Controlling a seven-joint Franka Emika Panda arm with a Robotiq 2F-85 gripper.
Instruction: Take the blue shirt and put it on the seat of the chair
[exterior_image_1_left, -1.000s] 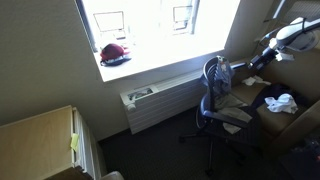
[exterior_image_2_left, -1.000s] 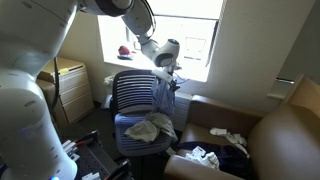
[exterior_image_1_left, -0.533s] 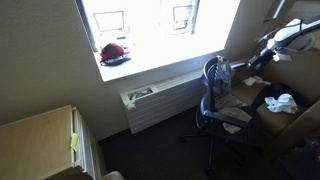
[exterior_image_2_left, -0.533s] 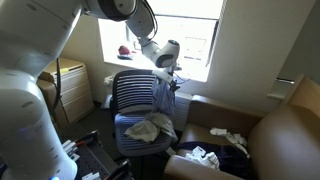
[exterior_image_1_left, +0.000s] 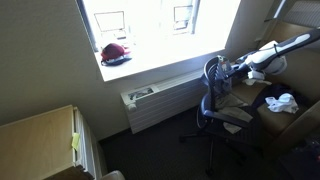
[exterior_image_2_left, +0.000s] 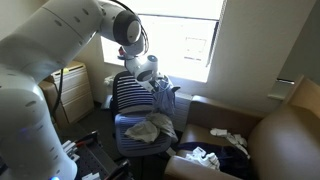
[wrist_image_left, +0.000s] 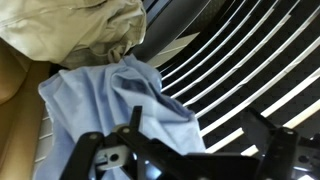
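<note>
The blue shirt (exterior_image_2_left: 168, 100) hangs over the side of the striped back of the office chair (exterior_image_2_left: 128, 92). It also shows in an exterior view (exterior_image_1_left: 223, 76) and fills the left of the wrist view (wrist_image_left: 105, 100). A beige cloth (exterior_image_2_left: 150, 128) lies on the chair's seat and shows at the top of the wrist view (wrist_image_left: 80, 25). My gripper (exterior_image_2_left: 156, 82) is at the top of the shirt by the chair back. In the wrist view my gripper (wrist_image_left: 200, 135) is open, its fingers wide apart over the shirt's edge and the striped back (wrist_image_left: 250, 60).
A brown armchair (exterior_image_2_left: 280, 140) with white and dark clothes on it stands beside the office chair. A radiator (exterior_image_1_left: 165, 100) runs under the bright window, with a red item (exterior_image_1_left: 114, 53) on the sill. A wooden cabinet (exterior_image_1_left: 40, 140) stands in the near corner.
The arm has swung down from above the chair toward its back. My gripper is now at the blue shirt. The shirt and the chair have not moved.
</note>
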